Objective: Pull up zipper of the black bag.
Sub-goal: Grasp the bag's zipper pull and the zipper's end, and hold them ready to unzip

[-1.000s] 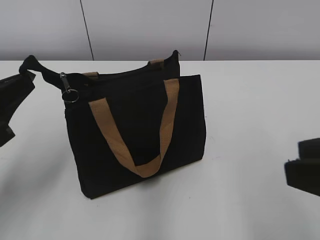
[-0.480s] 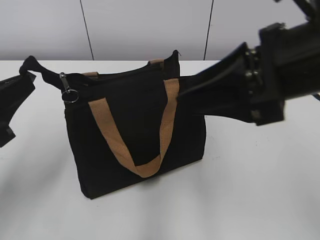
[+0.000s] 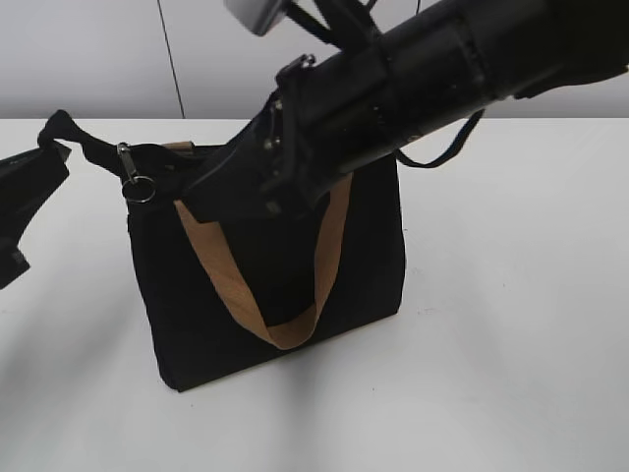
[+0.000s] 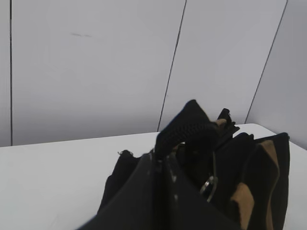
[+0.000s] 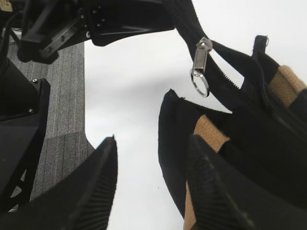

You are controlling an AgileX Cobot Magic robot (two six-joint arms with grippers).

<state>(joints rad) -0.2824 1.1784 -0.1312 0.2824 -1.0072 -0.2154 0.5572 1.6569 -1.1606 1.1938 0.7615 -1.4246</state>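
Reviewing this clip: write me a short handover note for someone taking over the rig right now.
Left hand: closed on the fabric tab at the end of the zip line of the boxy black fabric bag, which stands on the white table.
Right hand: open, above the bag, holding nothing.
Small silver metal zipper slider with ring pull: hangs near the left end, ungrasped.
Right: grasp the pull, draw the zipper along.

Ext cam: looks down at a slant across the table (image 3: pixel 491 374) toward the back wall, mid-range. Left wrist cam: low, very close behind its claw, facing the wall panels. Right wrist cam: close, faces leftward past its claw fingers (image 5: pixel 96 191) to the table edge. All 3 share the black bag (image 3: pixel 364 265) (image 4: pixel 268 158) (image 5: pixel 268 148) top w/ zipper (image 3: pixel 133 177) (image 4: pixel 209 186) (image 5: pixel 200 61).
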